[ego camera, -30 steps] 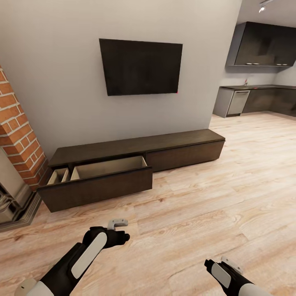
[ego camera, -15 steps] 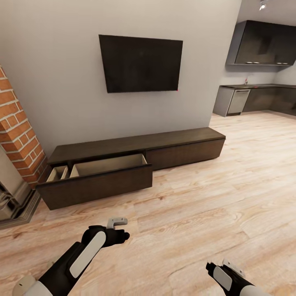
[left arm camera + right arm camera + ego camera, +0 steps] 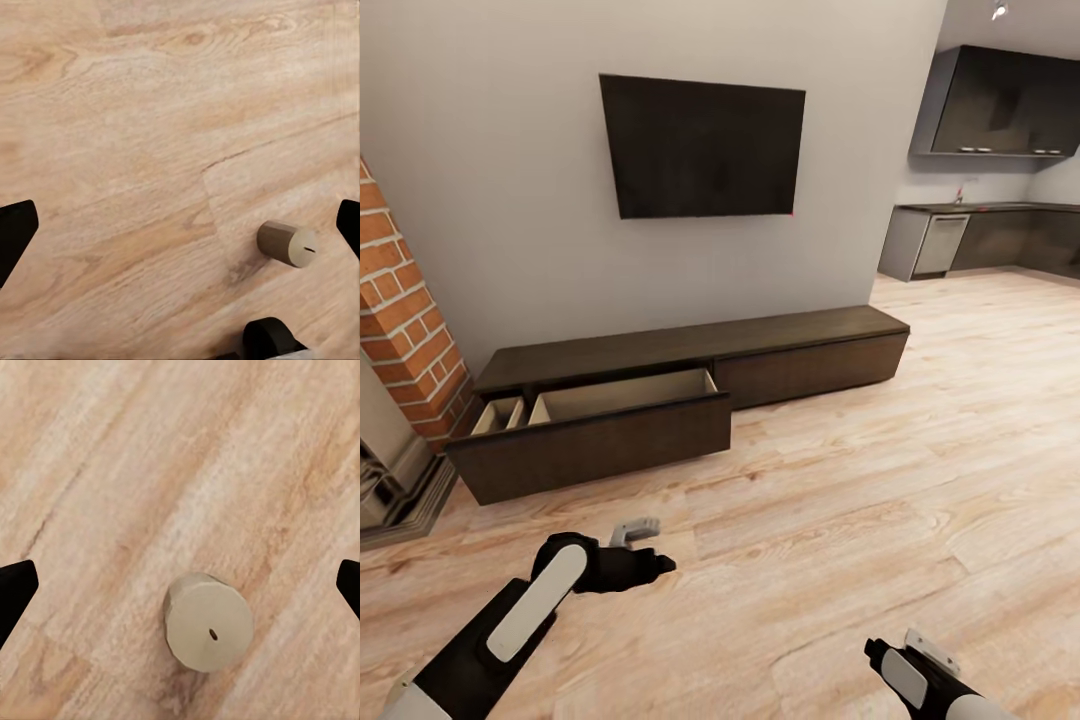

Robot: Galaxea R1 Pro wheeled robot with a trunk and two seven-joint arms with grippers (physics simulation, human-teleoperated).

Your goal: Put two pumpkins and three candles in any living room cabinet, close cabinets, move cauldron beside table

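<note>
Room: we face a grey wall with a black TV (image 3: 702, 146) above the long, low dark-brown cabinet (image 3: 800, 355); a brick fireplace (image 3: 405, 330) stands at the left, and a dark kitchen lies far right.
Cabinet: its left drawer (image 3: 595, 440) is pulled out, showing a pale tan inside; from here we cannot tell if anything lies in it. The right front is shut.
Left gripper (image 3: 640, 545): held low over the plank floor (image 3: 880, 480), fingers spread wide and holding nothing.
Right gripper (image 3: 922, 650): low at the picture's bottom edge, fingers likewise spread and empty.
Candle: a short beige candle (image 3: 288, 243) lies on the floor below the left gripper, just off to one side; the same candle (image 3: 208, 621) shows below the right gripper, between its fingers.
Step in hand: we judge we are gathering candles for the open drawer.
Next move: lower a gripper around a candle, close, and carry it to the drawer.
</note>
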